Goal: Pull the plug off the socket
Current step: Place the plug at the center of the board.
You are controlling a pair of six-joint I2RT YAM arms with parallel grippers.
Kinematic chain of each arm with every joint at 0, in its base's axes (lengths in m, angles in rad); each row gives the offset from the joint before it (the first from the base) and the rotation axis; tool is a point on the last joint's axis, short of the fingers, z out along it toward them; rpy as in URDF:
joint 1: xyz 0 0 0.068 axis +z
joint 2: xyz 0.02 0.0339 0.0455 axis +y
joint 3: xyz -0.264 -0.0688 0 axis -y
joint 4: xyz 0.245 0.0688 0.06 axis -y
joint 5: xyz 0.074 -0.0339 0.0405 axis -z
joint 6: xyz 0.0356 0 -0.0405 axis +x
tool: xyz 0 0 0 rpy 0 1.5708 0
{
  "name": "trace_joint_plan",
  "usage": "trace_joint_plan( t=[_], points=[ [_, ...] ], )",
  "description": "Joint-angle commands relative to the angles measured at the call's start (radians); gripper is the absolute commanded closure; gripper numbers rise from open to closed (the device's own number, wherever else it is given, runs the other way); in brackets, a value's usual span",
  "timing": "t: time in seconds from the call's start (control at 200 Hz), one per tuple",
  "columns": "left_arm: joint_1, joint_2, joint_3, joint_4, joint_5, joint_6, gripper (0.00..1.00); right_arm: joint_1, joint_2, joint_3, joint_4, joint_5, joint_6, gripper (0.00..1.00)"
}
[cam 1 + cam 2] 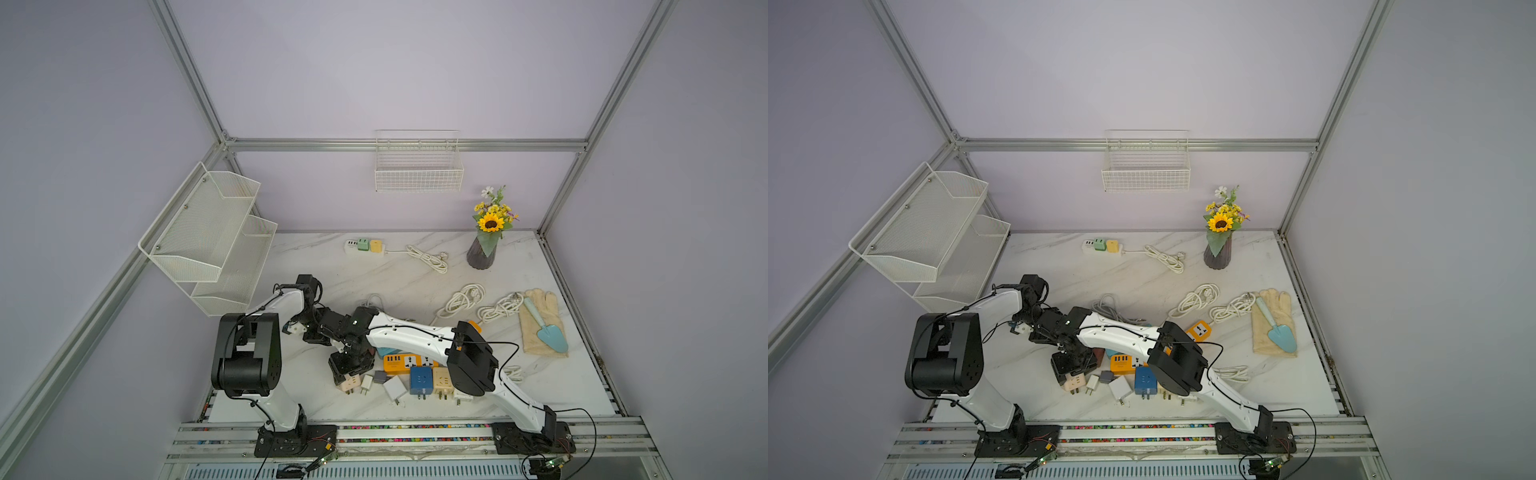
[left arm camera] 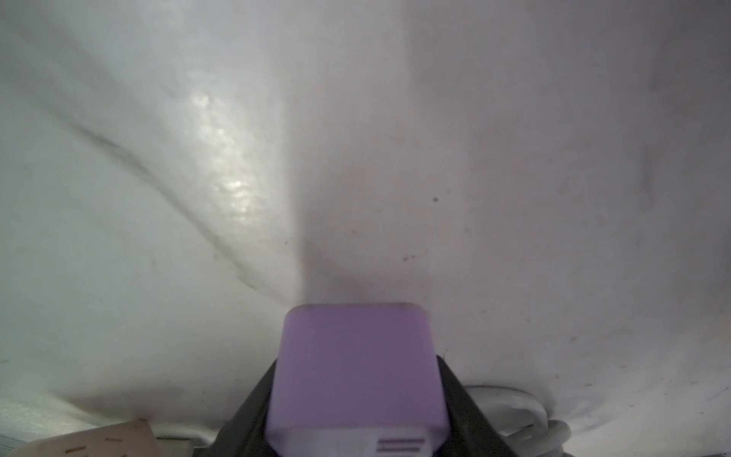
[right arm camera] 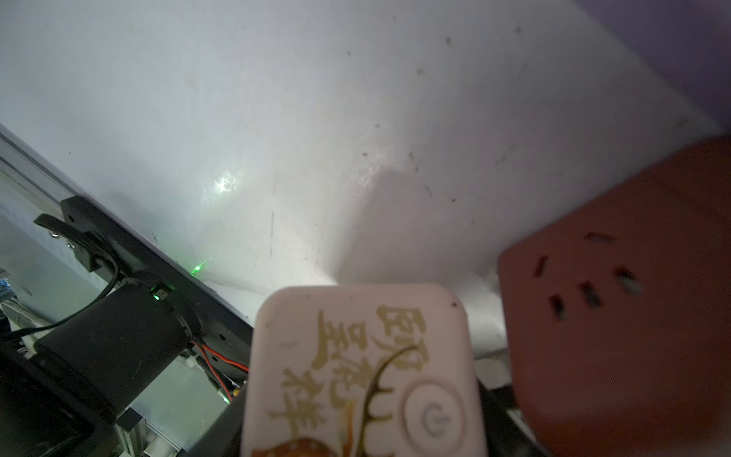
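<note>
Within left tool [image 2: 358, 380] grip, purple plug [image 2: 354, 352]; within right tool [image 3: 360, 419] grip, pink adapter [image 3: 356, 340].

Worktop [image 1: 332, 266]: white marble-look, polished, glossy, light glints, fine scuffs and specks.
Purple plug [image 2: 354, 368]: smooth matt plastic.
Pink plug [image 3: 364, 356]: smooth plastic, slight sheen, gold print.
Red socket [image 3: 617, 316]: matt plastic.
Glove [image 1: 530, 332]: cream cloth, soft.
Trowel [image 1: 552, 334]: smooth blue coating.
Basket [image 1: 419, 174], shelf [image 1: 208, 224]: white-coated wire, metal mesh.
Frame [image 1: 291, 145]: bare brushed metal.
Vase [image 1: 481, 255]: dark, ribbed, dull.
</note>
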Motion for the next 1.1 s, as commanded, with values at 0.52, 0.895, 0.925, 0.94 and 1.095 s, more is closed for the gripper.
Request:
trace_joint_plan(
  t=[0.52, 0.895, 0.925, 0.94, 1.095],
  points=[
    [0.029, 0.072, -0.049, 0.135, -0.186, 0.050, 1.00, -0.041, -0.009, 0.039, 0.043, 0.006, 0.029, 0.25],
    [0.029, 0.054, -0.063, 0.116, -0.183, 0.032, 1.00, -0.063, -0.149, -0.018, 0.063, 0.083, -0.008, 0.25],
    [0.029, 0.048, -0.065, 0.111, -0.186, 0.031, 1.00, -0.071, -0.168, -0.021, 0.065, 0.100, -0.012, 0.25],
    [0.029, 0.047, -0.065, 0.108, -0.187, 0.031, 1.00, -0.076, -0.179, -0.021, 0.067, 0.110, -0.013, 0.25],
    [0.029, 0.019, -0.094, 0.087, -0.196, 0.014, 1.00, -0.161, -0.273, -0.030, 0.076, 0.230, -0.048, 0.25]
  ],
)
